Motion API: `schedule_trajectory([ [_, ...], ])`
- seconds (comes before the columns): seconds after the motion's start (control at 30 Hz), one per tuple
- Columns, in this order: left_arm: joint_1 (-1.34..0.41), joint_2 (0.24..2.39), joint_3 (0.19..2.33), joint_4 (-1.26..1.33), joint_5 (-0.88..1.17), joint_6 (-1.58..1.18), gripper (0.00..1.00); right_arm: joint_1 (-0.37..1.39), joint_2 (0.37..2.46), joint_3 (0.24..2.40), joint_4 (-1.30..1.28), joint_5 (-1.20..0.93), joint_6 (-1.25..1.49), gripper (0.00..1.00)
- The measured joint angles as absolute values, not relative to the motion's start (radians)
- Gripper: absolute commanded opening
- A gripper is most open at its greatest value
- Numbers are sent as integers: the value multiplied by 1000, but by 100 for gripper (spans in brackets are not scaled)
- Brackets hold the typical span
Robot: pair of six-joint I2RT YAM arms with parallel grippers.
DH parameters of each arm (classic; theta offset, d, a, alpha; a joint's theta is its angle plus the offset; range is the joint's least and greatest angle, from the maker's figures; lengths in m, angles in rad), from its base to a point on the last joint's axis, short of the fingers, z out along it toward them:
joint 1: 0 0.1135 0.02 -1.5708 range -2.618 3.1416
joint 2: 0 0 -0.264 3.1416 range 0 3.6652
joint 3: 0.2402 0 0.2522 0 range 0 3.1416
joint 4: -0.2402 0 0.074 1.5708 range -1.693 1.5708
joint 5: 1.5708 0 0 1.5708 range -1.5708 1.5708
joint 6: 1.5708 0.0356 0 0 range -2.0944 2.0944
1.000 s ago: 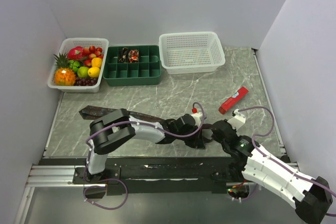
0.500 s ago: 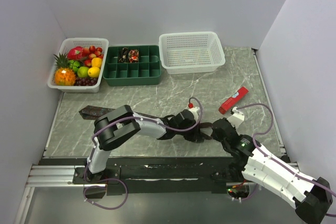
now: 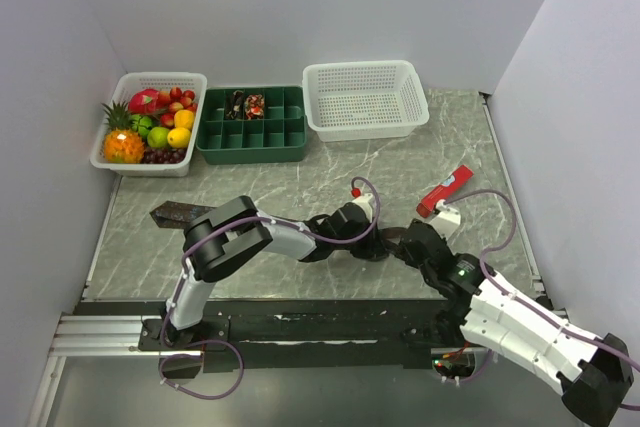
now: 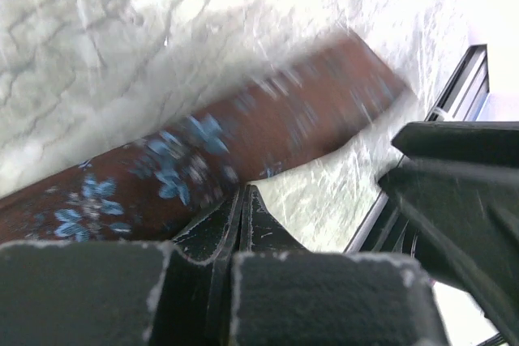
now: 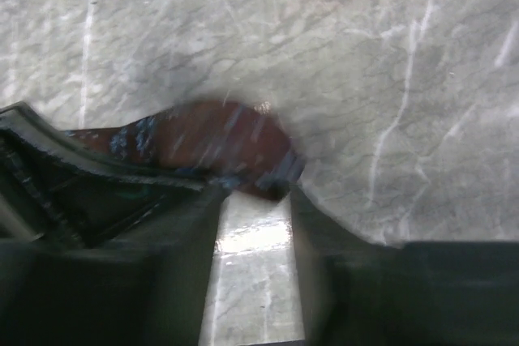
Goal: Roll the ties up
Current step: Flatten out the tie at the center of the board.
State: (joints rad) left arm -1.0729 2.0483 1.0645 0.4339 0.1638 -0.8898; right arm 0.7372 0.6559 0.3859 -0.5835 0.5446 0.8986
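Tie (image 4: 243, 143) lies on the table (image 3: 330, 177), narrow end bent up between your 2 grippers. Your left gripper (image 4: 241, 212) is pinched shut at its edge. Your right gripper (image 5: 255, 196) is half-open and empty, just short of the tip. I'd get under that tip squarely, then fold tight.

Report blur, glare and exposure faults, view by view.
Top external: sharp, evenly lit. Left wrist: tie motion-smeared, table overexposed at upper right. Right wrist: tie end smeared, right gripper dark and soft, bright glare on the table between its fingers.
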Motion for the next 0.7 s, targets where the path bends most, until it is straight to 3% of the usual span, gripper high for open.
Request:
schedule_trajectory([
  [0.1,-1073,2064,1072,459,160,-900,1,737,622,386,-567,537,857,72],
  [0.23,-1073,2075,1072,486,154,-911,1,737,583,386,-532,542,813,66],
  [0.33,-1073,2077,1072,495,144,-916,1,737,573,387,-509,566,802,49],
  [0.37,-1073,2079,1072,500,140,-921,1,737,575,387,-500,580,802,34],
  [0.5,-1073,2088,1072,523,132,-933,1,737,607,388,-441,640,791,3],
  [0.7,-1073,2093,1072,536,125,-941,1,672,746,421,-299,635,757,0],
])
